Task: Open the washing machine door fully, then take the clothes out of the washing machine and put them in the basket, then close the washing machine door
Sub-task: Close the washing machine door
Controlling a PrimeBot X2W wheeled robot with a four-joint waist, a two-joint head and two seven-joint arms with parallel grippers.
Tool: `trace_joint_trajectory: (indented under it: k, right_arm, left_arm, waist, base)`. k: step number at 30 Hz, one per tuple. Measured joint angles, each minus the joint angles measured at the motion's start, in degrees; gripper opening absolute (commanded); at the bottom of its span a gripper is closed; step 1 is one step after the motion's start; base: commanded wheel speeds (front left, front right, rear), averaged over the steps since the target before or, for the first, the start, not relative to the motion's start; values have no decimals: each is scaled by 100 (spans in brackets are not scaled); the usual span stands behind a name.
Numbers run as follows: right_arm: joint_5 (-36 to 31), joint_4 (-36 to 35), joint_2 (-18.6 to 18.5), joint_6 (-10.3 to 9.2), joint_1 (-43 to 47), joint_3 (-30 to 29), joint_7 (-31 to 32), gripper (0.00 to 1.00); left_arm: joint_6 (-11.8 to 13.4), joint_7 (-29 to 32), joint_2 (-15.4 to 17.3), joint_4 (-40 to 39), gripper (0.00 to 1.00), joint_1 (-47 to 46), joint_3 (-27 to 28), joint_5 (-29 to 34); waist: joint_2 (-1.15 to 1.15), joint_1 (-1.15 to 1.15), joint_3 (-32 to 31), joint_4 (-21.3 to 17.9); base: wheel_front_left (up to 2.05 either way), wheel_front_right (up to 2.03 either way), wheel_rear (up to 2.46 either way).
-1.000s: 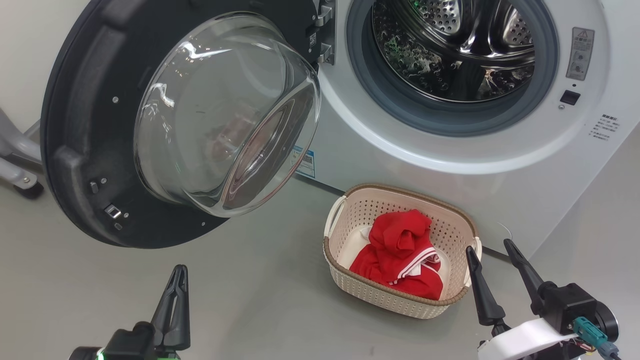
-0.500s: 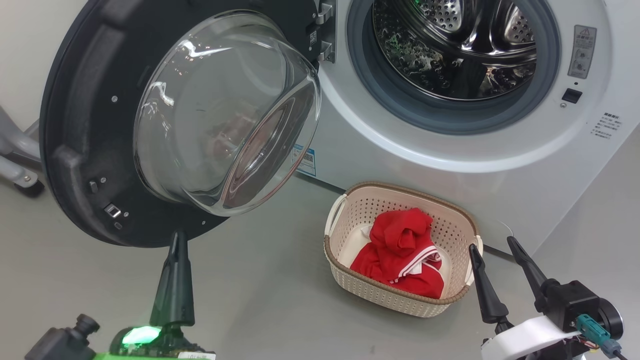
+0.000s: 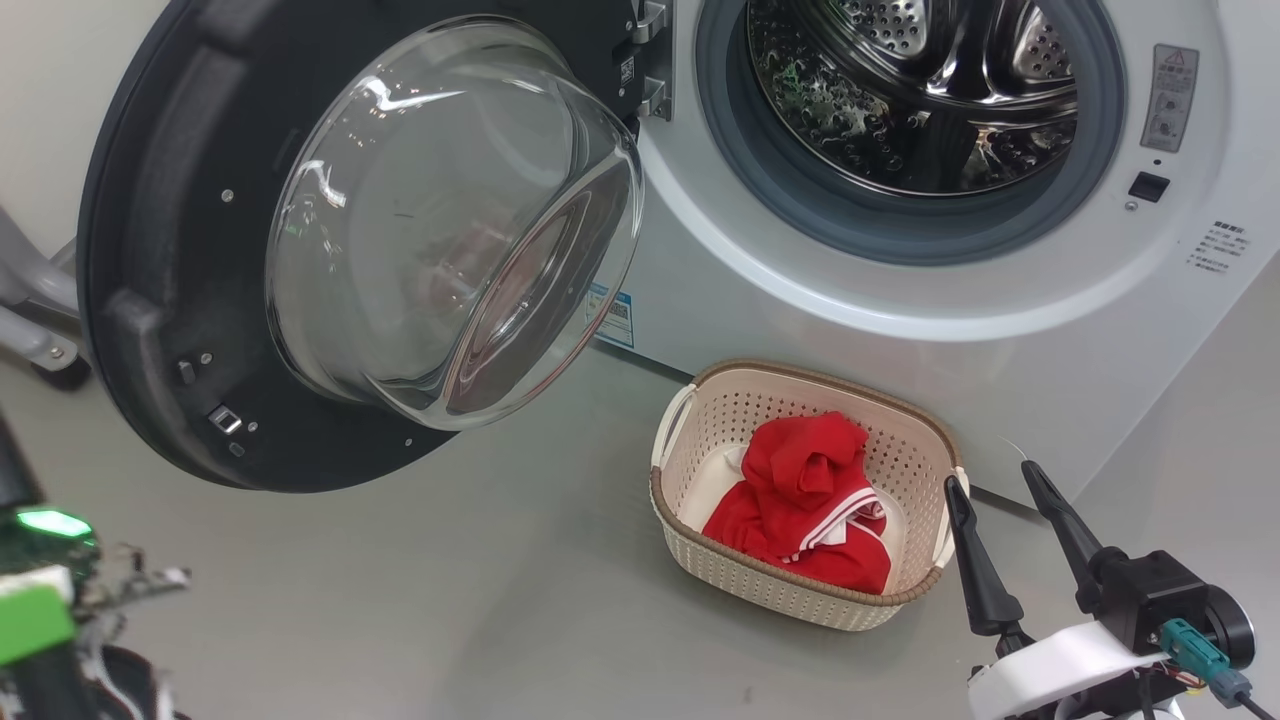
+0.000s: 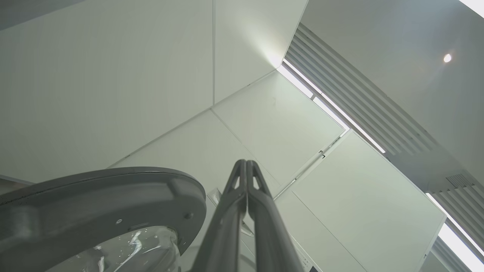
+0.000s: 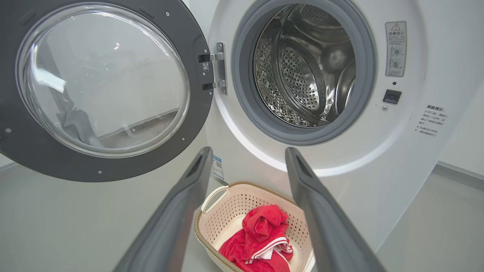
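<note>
Grey, smooth floor (image 3: 450,600) runs up to a white appliance against a pale wall. Down at the near right, the right gripper (image 3: 989,474) has its two dark fingers spread wide with nothing between them, tips pointing toward the machine. Its left finger stands just beside the white handle (image 3: 957,492) at the right end of the basket (image 3: 770,590); I can't tell whether they touch. From that wrist, the right gripper (image 5: 248,149) frames the basket (image 5: 211,226) between its fingers.

The left gripper (image 4: 245,161) is pressed together, fingers flat against each other and pinching nothing, aimed upward at pale wall panels (image 4: 113,75) beside the edge of the washing machine door (image 4: 94,204). At the near left, a green light (image 3: 45,522) glows on that arm.

The basket sits on the floor, close in front of the washing machine (image 3: 900,330) and below its round mouth. The clothes (image 3: 800,490) lie heaped inside the basket, red with white stripe trim showing on the near side.

Farther out, the washing machine door (image 3: 150,250) stands open to the left, hung on a metal hinge (image 3: 650,60) at the left side of the mouth, its bulging glass window (image 3: 430,230) facing the room. Beyond the grey rubber ring the perforated steel drum (image 3: 900,90) shines. A small blue sticker (image 3: 612,320) sits on the machine's front, just right of the glass.
</note>
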Motion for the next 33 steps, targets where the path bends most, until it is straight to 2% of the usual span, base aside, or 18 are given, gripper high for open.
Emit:
trace_joint_trajectory:
  k: [2, 6, 14, 22, 33]
  right_arm:
    - [0, -14, -7, -1, -14, 0, 4, 100]
    - [-1, -54, -18, -1, -20, -2, 21, 100]
    - [-9, -112, -35, 2, -43, 45, 81, 100]
    - [-26, -168, -80, 18, -134, 98, 149, 100]
    - [-42, -189, -147, 53, -189, 51, 166, 100]
  left_arm:
    - [0, 0, 16, 102, 0, -166, 290, -94]
    - [45, 12, 298, 531, 0, -554, 753, -363]
    - [615, 571, 982, 2041, 0, -1291, 1346, -1029]
    - [1147, 1266, 1444, 3192, 0, -1778, 1263, -1408]
    - [1163, 2063, 1729, 4079, 0, -2055, 827, -1482]
  waist:
    - [0, 0, 15, 3]
    - [0, 0, 50, 4]
    - [0, 0, 137, -56]
    - [0, 0, 245, -211]
    - [0, 0, 384, -416]
  base:
    - [0, 0, 0]
    - [0, 0, 0]
    - [0, 0, 0]
    - [0, 0, 0]
    - [0, 0, 0]
